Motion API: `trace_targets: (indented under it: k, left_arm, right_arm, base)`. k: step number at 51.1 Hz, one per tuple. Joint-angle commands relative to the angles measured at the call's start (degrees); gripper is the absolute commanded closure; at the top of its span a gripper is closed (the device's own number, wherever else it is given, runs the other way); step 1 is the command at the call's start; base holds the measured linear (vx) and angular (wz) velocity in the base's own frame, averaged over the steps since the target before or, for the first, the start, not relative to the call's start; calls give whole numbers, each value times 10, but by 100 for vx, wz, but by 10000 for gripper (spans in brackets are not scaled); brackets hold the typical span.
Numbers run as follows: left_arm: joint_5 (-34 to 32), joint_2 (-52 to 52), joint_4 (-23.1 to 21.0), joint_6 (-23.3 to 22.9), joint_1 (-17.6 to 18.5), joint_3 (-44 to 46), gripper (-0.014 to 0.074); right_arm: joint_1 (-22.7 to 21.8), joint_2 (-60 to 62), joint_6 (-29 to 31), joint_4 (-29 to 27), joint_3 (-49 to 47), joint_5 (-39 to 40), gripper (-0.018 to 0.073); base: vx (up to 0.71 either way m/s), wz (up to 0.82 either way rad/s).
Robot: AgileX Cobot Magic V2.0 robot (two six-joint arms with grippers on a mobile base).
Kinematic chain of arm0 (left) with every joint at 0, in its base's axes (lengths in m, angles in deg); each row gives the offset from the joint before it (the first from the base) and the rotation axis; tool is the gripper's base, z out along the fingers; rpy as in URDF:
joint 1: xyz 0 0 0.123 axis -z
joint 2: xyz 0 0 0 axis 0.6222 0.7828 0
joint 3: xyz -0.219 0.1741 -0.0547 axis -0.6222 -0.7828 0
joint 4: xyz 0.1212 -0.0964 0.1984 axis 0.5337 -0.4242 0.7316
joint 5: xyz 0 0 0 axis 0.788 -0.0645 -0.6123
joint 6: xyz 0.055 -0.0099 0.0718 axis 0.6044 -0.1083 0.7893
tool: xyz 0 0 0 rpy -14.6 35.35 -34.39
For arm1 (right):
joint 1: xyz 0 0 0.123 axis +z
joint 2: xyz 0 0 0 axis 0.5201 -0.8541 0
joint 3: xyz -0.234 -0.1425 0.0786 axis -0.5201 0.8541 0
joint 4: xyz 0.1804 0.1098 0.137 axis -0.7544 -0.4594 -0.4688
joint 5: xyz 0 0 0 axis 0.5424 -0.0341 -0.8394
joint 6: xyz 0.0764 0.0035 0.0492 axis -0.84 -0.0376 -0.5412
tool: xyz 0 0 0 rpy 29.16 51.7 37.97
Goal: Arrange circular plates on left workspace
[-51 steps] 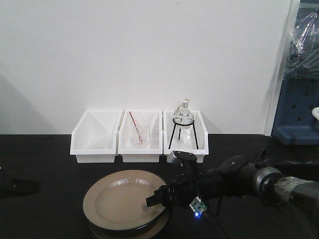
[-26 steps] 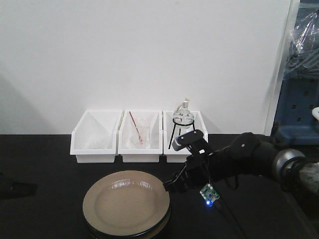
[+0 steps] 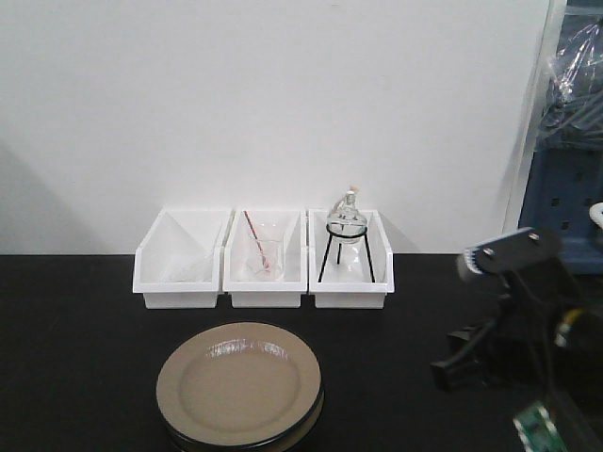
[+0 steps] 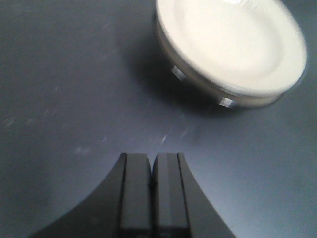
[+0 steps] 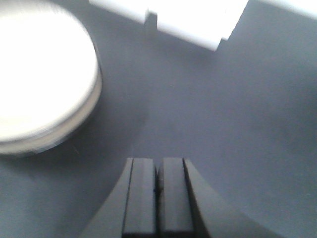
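Two tan circular plates lie stacked, one on the other, on the black countertop in front of the bins. The stack also shows in the left wrist view and in the right wrist view. My right gripper is shut and empty, well to the right of the stack and above the counter; its closed tips show in its wrist view. My left gripper is shut and empty over bare counter, with the stack ahead to its right. It does not show in the front view.
Three white bins stand in a row at the back: an empty-looking one, one with a beaker and a rod, one with a round flask on a tripod. A bin corner shows in the right wrist view. Blue equipment stands at the far right.
My right gripper was at the top plate's right rim. It has drawn back far to the right and up. The top plate now lies flat on the lower one.
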Motion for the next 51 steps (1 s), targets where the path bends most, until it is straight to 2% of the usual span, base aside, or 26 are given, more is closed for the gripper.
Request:
trace_targets:
  k: [1,8,15,20,26,34,40,51]
  left_arm:
    - [-21,-79,-31,39,22,-36,597]
    - [-33,-183,-48,68,42,-66,597]
    - [-44,-276,-48,68,43,-75,597]
    - [-86,-318,-73,68,43,-90,597]
    - [-129,-336,-102,68,43,-98,597]
    - [-110,-336,-140,67,43,-98,596]
    - [-81,-336,-141,67,43,-98,596]
    - [-66,-336,-141,67,43,-98,596]
  right_arm:
    - [-2,101,-8,-12,91,128,565]
    - [-2,217,-8,-21,232,200,565]
    - [-2,311,-8,-21,337,270,565]
    - [-2,364,-6,-21,391,325,565]
    - [-2,384,-6,-21,413,366,565]
    - [-2,382,-6,-21,413,380,565]
    - [-2,382,-6,-21,413,374,565]
    - [-2,382,-6,-21,413,374,565]
  base:
    - [0,0]
    - [0,0]
    - [0,0]
    - [0,0]
    - [0,0]
    - [0,0]
    - [0,0]
    - [0,0]
